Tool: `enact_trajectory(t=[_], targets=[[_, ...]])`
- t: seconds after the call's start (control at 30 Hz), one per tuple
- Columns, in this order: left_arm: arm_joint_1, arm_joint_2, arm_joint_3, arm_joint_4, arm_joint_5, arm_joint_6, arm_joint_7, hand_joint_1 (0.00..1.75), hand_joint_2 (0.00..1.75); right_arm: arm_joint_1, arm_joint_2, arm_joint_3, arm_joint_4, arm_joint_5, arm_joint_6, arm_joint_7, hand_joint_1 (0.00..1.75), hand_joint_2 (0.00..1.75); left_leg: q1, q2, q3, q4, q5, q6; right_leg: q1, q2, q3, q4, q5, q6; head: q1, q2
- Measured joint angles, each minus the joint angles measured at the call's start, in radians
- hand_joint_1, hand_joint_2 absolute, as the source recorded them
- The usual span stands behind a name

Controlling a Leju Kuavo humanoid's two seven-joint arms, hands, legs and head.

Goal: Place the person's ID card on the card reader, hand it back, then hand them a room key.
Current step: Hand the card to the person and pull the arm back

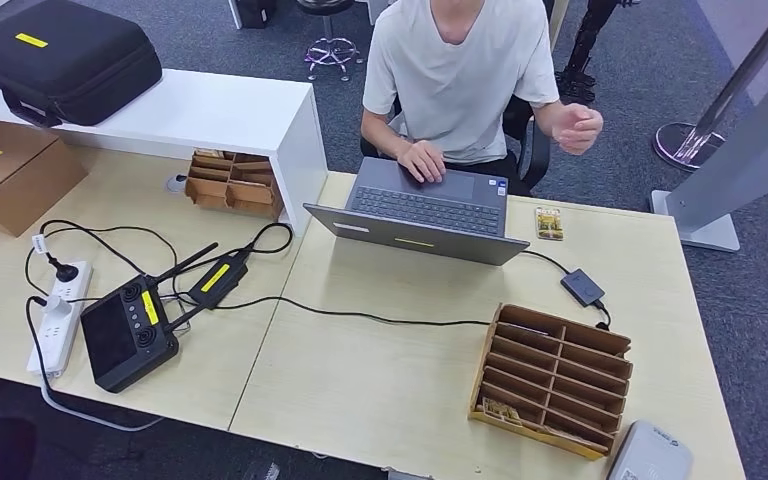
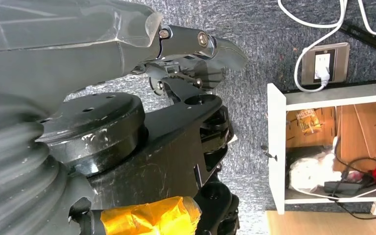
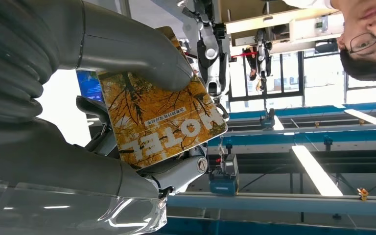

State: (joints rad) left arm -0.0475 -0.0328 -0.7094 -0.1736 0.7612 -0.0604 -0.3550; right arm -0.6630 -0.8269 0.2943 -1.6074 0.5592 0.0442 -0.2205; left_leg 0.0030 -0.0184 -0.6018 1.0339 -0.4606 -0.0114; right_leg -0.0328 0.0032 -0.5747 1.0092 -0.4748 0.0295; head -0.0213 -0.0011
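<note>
My right hand [image 3: 49,142] grips a room key card [image 3: 161,117] with an orange autumn-tree picture and the word HOTEL; the thumb [image 3: 142,54] presses on its face. That wrist view looks up past the card at ceiling lights and the person [image 3: 367,34]. The person [image 1: 460,60] sits behind the laptop, one hand on its keyboard and the other hand [image 1: 577,128] raised beside the chair. A small yellowish card [image 1: 549,223] lies on the table right of the laptop. The grey card reader [image 1: 650,455] sits at the near right corner. My left hand [image 2: 127,54] hangs over the floor, holding nothing.
A wooden slotted rack [image 1: 550,378] stands near the reader, a card in one lower slot. An open laptop [image 1: 420,215], its cable and adapter [image 1: 582,287], a black controller [image 1: 125,330] and a power strip [image 1: 55,315] lie on the table. A cardboard box [image 1: 10,170] sits far left.
</note>
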Motion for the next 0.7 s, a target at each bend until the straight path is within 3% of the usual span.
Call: enact_trajectory(t=[0.1, 0.23, 0.33, 0.5, 0.7], targets=[[-0.002, 0.000, -0.007, 0.000, -0.015, 0.000, 0.004, 0.00, 1.75, -0.055, 0.025, 0.043, 0.032, 0.061, 0.005, 0.010, 1.75, 1.75, 0.000, 0.002, -0.002, -0.001, 0.000, 0.000, 0.000, 0.002, 0.000, 0.000, 0.001, -0.001, 0.000, 0.000], [-0.023, -0.004, -0.029, 0.000, -0.040, 0.000, 0.008, 0.00, 1.75, -0.211, 0.149, 0.178, 0.180, 0.206, -0.026, 0.050, 1.75, 1.75, 0.001, 0.008, 0.001, -0.001, 0.002, -0.002, 0.001, 0.008, -0.002, 0.001, 0.003, -0.003, 0.000, 0.000], [-0.035, -0.006, -0.046, 0.000, -0.049, 0.000, 0.009, 0.00, 1.75, -0.290, 0.243, 0.276, 0.298, 0.243, -0.064, 0.067, 1.75, 1.75, 0.001, 0.004, 0.002, -0.001, 0.005, -0.004, 0.001, 0.005, -0.002, 0.002, 0.004, -0.003, 0.000, 0.000], [-0.038, -0.006, -0.066, 0.000, -0.068, 0.000, 0.013, 0.00, 1.75, -0.368, 0.331, 0.367, 0.413, 0.274, -0.079, 0.090, 1.75, 1.75, 0.002, -0.001, -0.003, -0.001, 0.007, -0.003, 0.001, 0.000, -0.004, 0.003, 0.005, -0.004, 0.000, 0.000], [-0.054, -0.006, -0.098, 0.000, -0.098, 0.000, 0.034, 0.00, 1.75, -0.466, 0.475, 0.484, 0.613, 0.431, -0.168, 0.128, 1.75, 1.75, 0.002, 0.000, -0.003, -0.001, 0.007, -0.004, 0.001, 0.000, -0.006, 0.003, 0.005, -0.004, 0.000, 0.000]])
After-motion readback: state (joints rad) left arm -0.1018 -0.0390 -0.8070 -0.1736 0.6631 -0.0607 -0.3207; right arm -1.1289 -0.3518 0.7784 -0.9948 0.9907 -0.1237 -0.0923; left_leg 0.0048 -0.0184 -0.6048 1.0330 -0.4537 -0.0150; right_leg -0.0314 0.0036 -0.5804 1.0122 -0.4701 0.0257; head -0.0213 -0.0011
